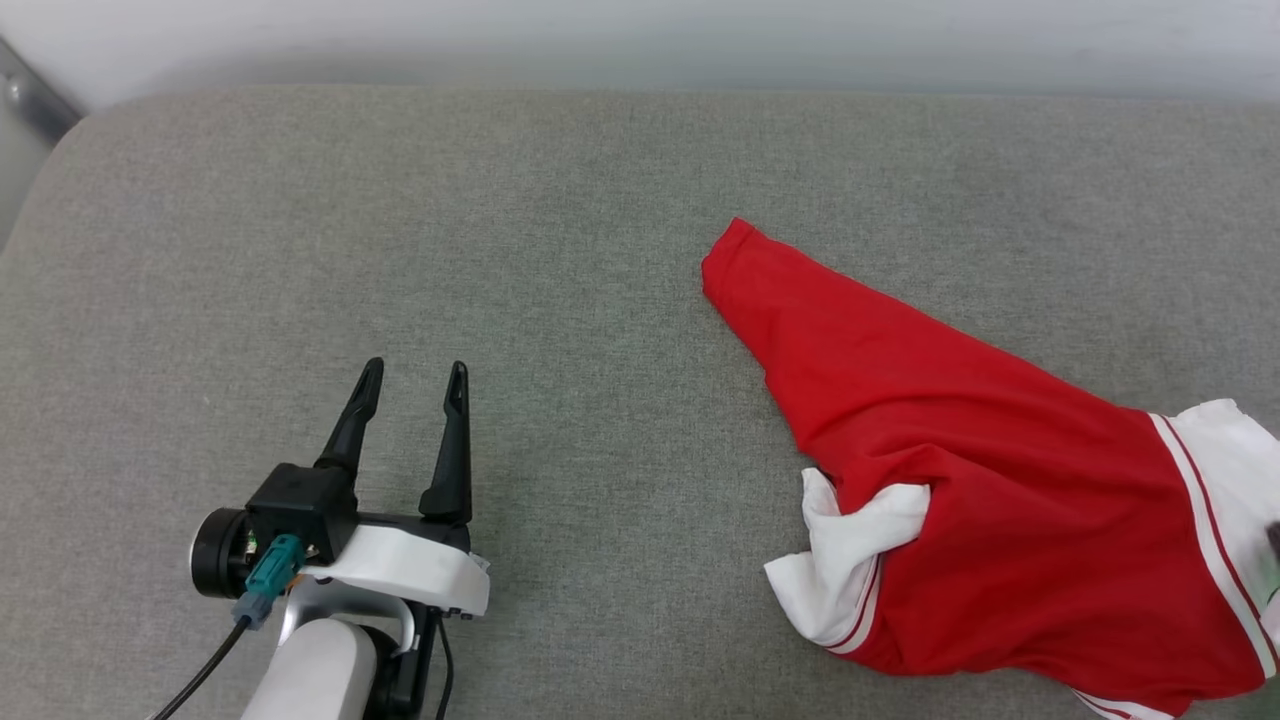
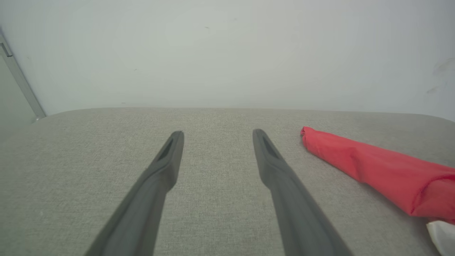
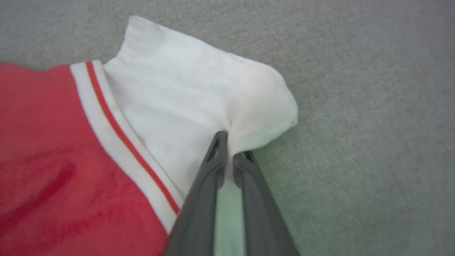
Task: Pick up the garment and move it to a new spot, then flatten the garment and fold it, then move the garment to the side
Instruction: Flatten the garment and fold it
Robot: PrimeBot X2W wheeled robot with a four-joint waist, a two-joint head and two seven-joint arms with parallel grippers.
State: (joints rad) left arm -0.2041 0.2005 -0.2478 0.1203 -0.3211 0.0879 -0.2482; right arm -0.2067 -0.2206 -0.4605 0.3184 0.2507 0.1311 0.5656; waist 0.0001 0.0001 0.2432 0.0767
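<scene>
Head view: the grey cushion (image 1: 500,200) spans the frame, with a pale wall (image 1: 640,40) behind its far edge. The garment (image 1: 1000,470) lies crumpled on the cushion's right half. Its red body tapers to a narrow end that reaches toward the cushion's middle. A bunched white sleeve (image 1: 850,560) sits at its near side, and a second white panel with red-white stripe trim (image 1: 1210,520) runs off at the cushion's right. The left gripper (image 1: 415,370) hovers over the cushion's near left part. Its two dark fingers are spread apart with nothing between them, well apart from the garment.

Left wrist view: the left gripper (image 2: 217,133) points across the cushion (image 2: 89,142) toward its far edge and the wall (image 2: 227,53). The fingers are splayed wide over bare grey fabric. The garment (image 2: 373,167) lies on the cushion to the right of the fingers as a long red roll, and a scrap of white shows at its near end.

Right wrist view: the right gripper (image 3: 231,144) is low over the cushion (image 3: 355,106). Its fingers are pressed almost together and pinch a fold of the garment's white sleeve (image 3: 185,92), which puckers and lifts at the tips. The stripe trim (image 3: 117,131) runs diagonally between the white sleeve and the red body, which lies on the cushion to the left.
</scene>
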